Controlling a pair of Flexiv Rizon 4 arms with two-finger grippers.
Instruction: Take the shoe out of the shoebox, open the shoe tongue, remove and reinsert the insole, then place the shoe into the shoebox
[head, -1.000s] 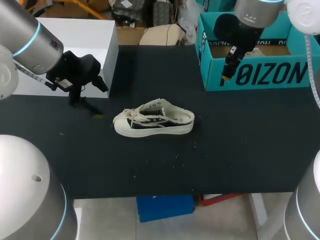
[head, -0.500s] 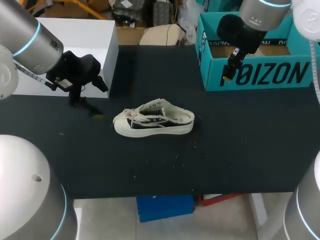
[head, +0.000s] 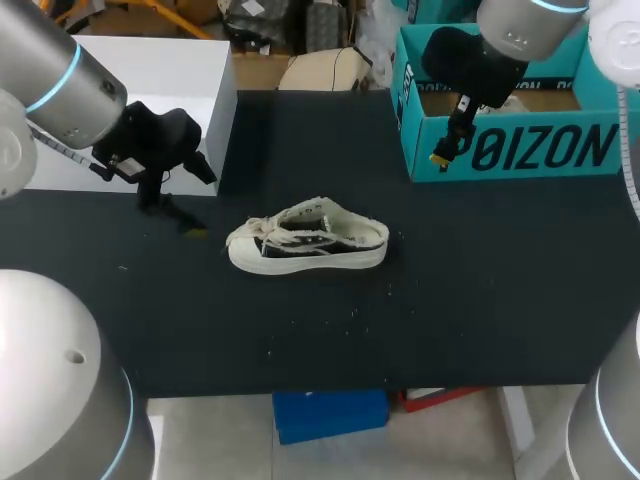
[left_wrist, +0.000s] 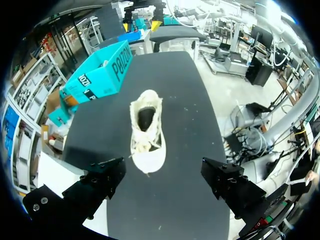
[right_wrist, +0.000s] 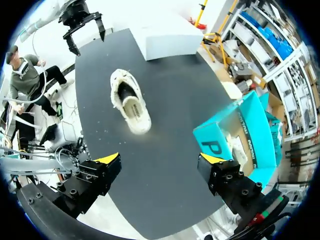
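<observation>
A cream low-top shoe (head: 307, 238) with loose laces lies on its sole in the middle of the black table, toe to the left. The teal shoebox (head: 520, 150) stands open at the back right. My left gripper (head: 172, 212) is open just left of the shoe's toe, well above the table. In the left wrist view the shoe (left_wrist: 146, 131) lies ahead of the open left gripper (left_wrist: 162, 177). My right gripper (head: 445, 150) hangs open in front of the box's left end. From the right wrist, the shoe (right_wrist: 129, 100) and the shoebox (right_wrist: 240, 130) lie ahead of the open right gripper (right_wrist: 160, 167).
A white box (head: 150, 90) stands at the back left, behind my left gripper. Small pale crumbs (head: 350, 315) are scattered on the table in front of the shoe. Another cream shoe lies inside the shoebox.
My right gripper has shifted a little to the left in front of the shoebox. The left arm and the shoe have not moved.
</observation>
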